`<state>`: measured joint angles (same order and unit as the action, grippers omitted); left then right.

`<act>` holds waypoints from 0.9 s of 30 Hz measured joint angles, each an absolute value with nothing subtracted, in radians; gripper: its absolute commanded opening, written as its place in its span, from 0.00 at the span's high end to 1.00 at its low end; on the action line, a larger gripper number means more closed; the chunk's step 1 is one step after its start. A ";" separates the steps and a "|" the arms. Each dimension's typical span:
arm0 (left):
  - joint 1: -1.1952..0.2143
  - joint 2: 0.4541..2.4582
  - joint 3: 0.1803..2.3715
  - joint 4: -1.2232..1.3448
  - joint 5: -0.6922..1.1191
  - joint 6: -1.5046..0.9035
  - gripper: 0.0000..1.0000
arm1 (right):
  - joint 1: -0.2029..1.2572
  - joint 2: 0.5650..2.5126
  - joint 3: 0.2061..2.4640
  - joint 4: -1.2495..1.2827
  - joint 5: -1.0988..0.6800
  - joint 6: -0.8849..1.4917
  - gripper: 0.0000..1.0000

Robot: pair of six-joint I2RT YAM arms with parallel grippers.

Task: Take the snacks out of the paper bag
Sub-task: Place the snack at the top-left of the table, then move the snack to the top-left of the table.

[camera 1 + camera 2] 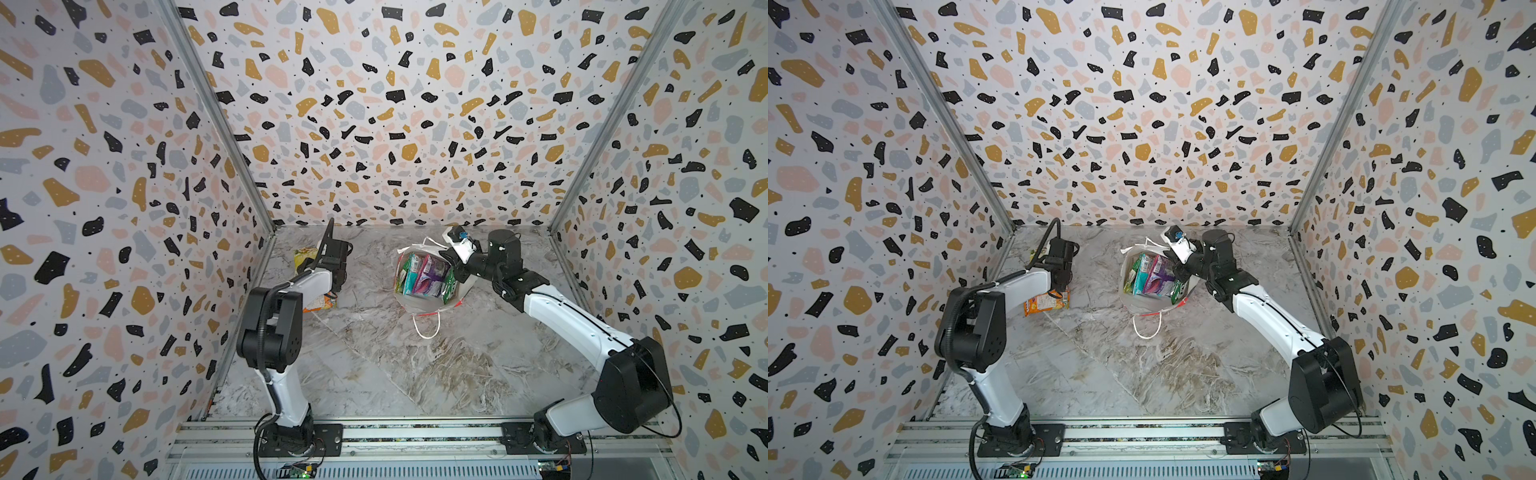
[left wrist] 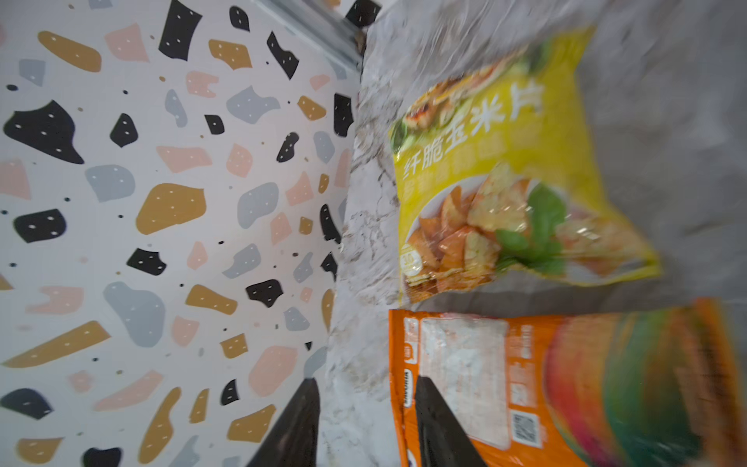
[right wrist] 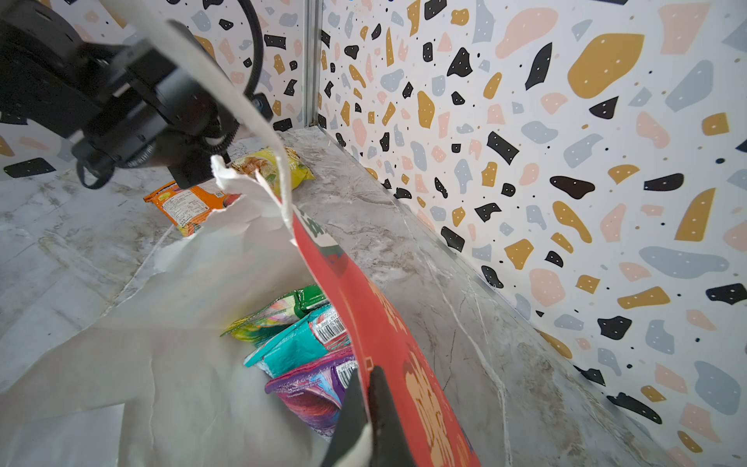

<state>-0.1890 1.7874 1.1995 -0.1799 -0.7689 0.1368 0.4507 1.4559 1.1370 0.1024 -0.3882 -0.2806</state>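
Right jaws pinch the paper bag (image 3: 376, 323); wrist view alone shows left jaws parted at orange packet (image 2: 525, 364).

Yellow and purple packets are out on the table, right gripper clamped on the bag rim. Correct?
Not purple: the purple packet is still in the bag. The orange packet lies out beside the yellow packet, per the right wrist view. Right gripper clamp is correct.

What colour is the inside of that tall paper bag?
White, with a red outside; the paper bag shows best in the right wrist view.
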 measured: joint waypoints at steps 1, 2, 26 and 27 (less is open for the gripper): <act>-0.194 1.735 1.179 -0.165 -0.702 0.101 0.69 | 0.451 1.456 1.137 0.102 -0.388 -0.281 1.00; -0.200 1.680 1.152 -0.136 -0.628 0.054 0.76 | 0.451 1.456 1.137 0.102 -0.388 -0.281 1.00; -0.264 1.773 0.973 -0.048 -0.200 -0.266 0.99 | 0.451 1.456 1.134 0.105 -0.388 -0.281 1.00; -0.262 1.779 0.973 -0.052 -0.204 -0.266 0.99 | 0.451 1.456 1.134 0.105 -0.388 -0.281 1.00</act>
